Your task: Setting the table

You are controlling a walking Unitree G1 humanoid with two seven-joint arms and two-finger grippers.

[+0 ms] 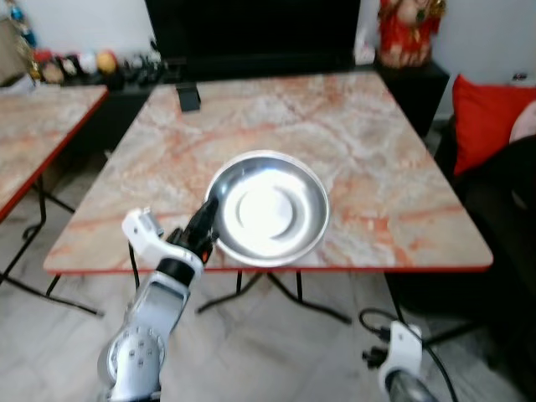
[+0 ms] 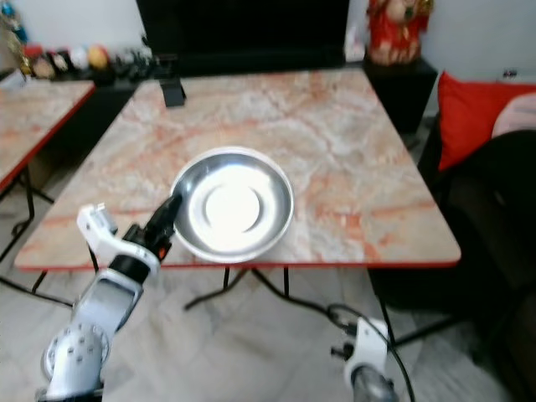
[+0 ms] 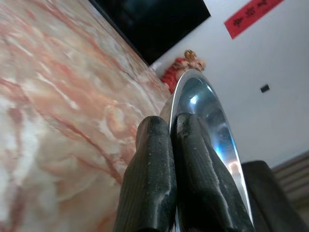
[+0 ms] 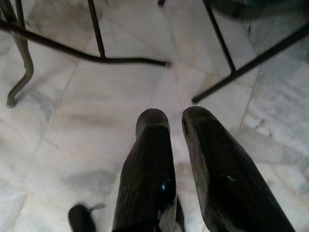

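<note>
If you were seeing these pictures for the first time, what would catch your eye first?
First, the shiny metal bowl near the front edge of the marble table, with the left tool clamped on its rim. After that, the red cushion off to the right, and the right tool hanging low over the tiled floor.

Red cushion [image 1: 486,117], red figurine [image 1: 409,29], black television [image 1: 251,29]
</note>
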